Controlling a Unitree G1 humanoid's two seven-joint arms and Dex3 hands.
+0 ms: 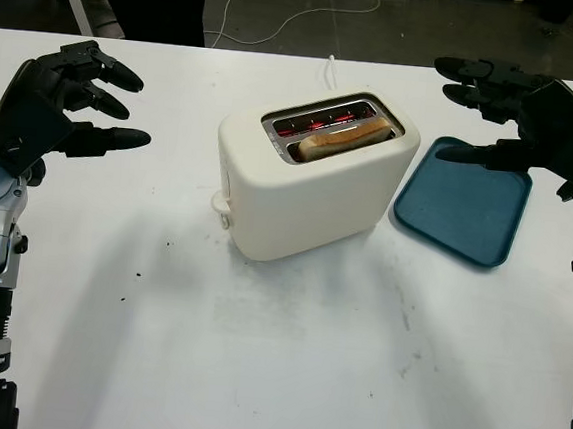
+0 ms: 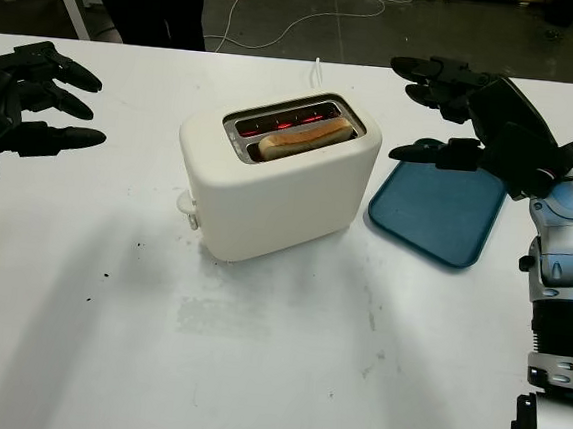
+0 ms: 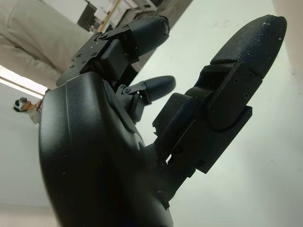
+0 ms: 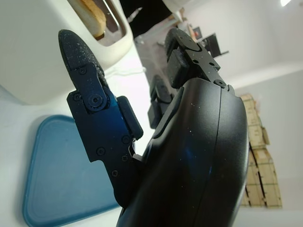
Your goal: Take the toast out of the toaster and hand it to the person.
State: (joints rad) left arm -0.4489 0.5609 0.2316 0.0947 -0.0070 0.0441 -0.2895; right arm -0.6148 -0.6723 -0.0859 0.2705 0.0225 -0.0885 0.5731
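I see the cream toaster (image 1: 315, 177) standing mid-desk (image 1: 254, 352), toward the far edge, with the toast (image 1: 345, 137) sitting in its nearer slot and the far slot glowing red. A blue tray (image 1: 463, 200) lies just beside the toaster toward the desk's right edge. My left hand (image 1: 60, 104) hovers open near the left edge, its fingers (image 1: 112, 139) spread. My right hand (image 2: 486, 117) hangs open above the tray, fingers (image 2: 427, 152) spread too, holding nothing.

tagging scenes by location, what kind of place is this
Probably a lab or workshop, not a kitchen: the toaster sits on a bare white table, cables trail over a dark concrete floor, and stacked cardboard boxes stand nearby.
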